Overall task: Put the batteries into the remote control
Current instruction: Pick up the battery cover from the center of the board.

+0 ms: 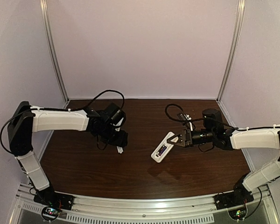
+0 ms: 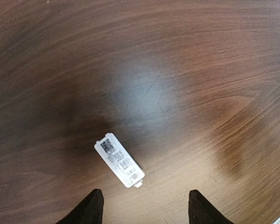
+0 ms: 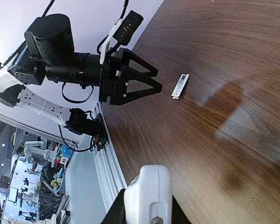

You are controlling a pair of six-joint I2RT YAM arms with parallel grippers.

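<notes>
My right gripper [image 1: 178, 139] is shut on one end of the white remote control [image 1: 162, 148] and holds it tilted above the table's middle. A dark purple patch, the batteries [image 1: 162, 150], shows in its recessed bay. In the right wrist view the remote's rounded end [image 3: 148, 191] fills the space between my dark fingers [image 3: 117, 211]. My left gripper [image 2: 146, 208] hovers open just above the table. A small white battery cover [image 2: 119, 159] with a printed label lies flat just ahead of the fingertips [image 2: 94, 205], not between them.
The cover [image 1: 120, 149] lies on the brown wooden table [image 1: 84, 163], left of centre. The left gripper [image 3: 142, 84] and the cover [image 3: 180, 86] also show in the right wrist view. A metal rail [image 1: 144, 207] runs along the near edge.
</notes>
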